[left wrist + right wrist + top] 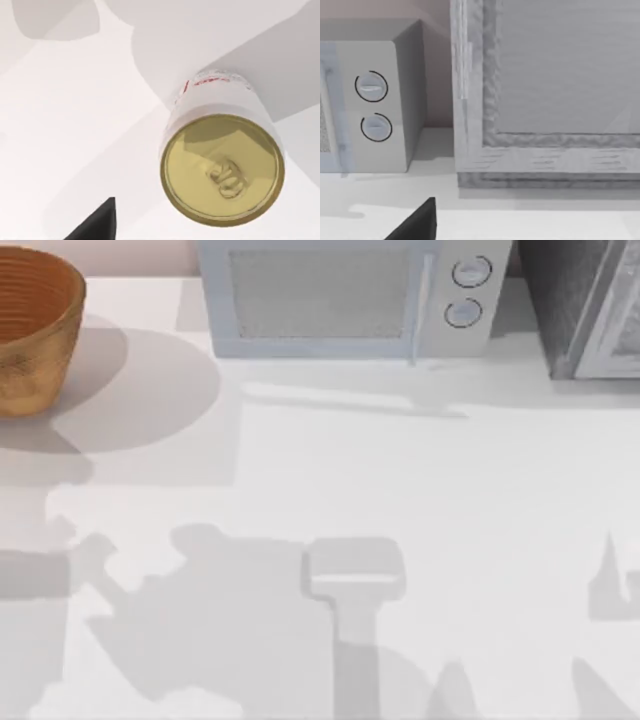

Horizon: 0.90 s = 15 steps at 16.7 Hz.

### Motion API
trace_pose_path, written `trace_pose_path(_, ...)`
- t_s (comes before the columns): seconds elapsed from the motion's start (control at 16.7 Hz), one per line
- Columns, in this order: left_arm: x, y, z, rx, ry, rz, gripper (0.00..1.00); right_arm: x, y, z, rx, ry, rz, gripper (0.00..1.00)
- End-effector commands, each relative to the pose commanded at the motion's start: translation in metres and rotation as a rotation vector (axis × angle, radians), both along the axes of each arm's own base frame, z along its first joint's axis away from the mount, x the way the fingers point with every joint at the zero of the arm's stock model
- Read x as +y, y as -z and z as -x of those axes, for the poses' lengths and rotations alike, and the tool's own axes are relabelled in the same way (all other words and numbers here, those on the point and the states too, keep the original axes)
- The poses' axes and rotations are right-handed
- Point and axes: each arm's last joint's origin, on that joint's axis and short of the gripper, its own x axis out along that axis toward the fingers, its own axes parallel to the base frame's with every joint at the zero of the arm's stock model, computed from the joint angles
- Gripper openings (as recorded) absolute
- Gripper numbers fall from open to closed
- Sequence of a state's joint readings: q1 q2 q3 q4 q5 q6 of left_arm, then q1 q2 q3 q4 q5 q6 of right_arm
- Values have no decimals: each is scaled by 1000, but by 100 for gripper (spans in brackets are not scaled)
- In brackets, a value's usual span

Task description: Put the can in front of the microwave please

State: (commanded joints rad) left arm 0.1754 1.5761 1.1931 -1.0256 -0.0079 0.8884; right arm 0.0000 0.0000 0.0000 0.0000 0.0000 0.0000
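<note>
Little of the AgileX robot's own body is in frame. In the left wrist view a black, matte wedge (pixel 97 222) rises from the lower left edge of the frame to a sharp upper corner, with one straight vertical side and one sloping side; it is plain, with no screws, cables or markings to be seen. The right wrist view has the same black wedge (pixel 417 222) at its lower left, equally flat and unmarked.

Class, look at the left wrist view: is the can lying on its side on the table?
No. The can stands upright on the white table, its gold top facing the camera with the pull tab showing.
</note>
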Motion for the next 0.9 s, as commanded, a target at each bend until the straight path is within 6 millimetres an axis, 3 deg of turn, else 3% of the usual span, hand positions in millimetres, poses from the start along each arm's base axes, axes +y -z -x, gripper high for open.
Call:
trace_pose_path(0.3, 14, 13, -31, 152, 90, 27, 100, 0, 0, 0, 0, 0, 0, 100)
trace_pose_path(0.66, 13, 14, -33, 158, 98, 28, 100, 0, 0, 0, 0, 0, 0, 100)
trace_pose_path(0.9, 14, 43, -35, 153, 95, 27, 100, 0, 0, 0, 0, 0, 0, 100)
